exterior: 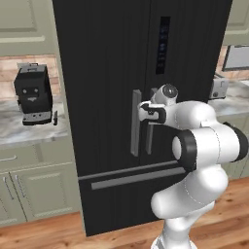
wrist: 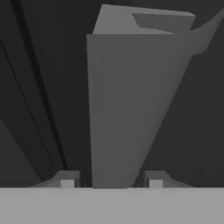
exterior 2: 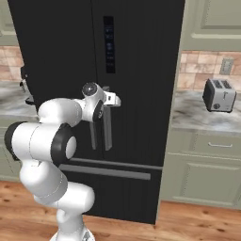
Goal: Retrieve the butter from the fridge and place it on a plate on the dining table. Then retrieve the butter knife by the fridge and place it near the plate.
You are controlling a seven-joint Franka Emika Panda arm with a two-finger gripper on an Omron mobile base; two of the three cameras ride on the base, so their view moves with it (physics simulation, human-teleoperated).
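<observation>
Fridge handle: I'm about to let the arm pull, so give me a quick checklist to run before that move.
1. Gripper at the handle of the right door: ok, the handle stands between the fingertips.
2. Jaws clamped on the handle: cannot tell; both tips sit close beside it, contact unclear.
3. Fridge doors closed: ok, both flush.
4. Neighbouring left handle out of the grip: ok.
5. Swing path in front of the door: ok, bare floor; the arm itself stands close.
6. Toaster on the counter, away from the door: ok.

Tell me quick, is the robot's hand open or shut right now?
Hand: its fingers sit on either side of the grey fridge handle, but whether they are open or clamped shut on it cannot be told.
</observation>
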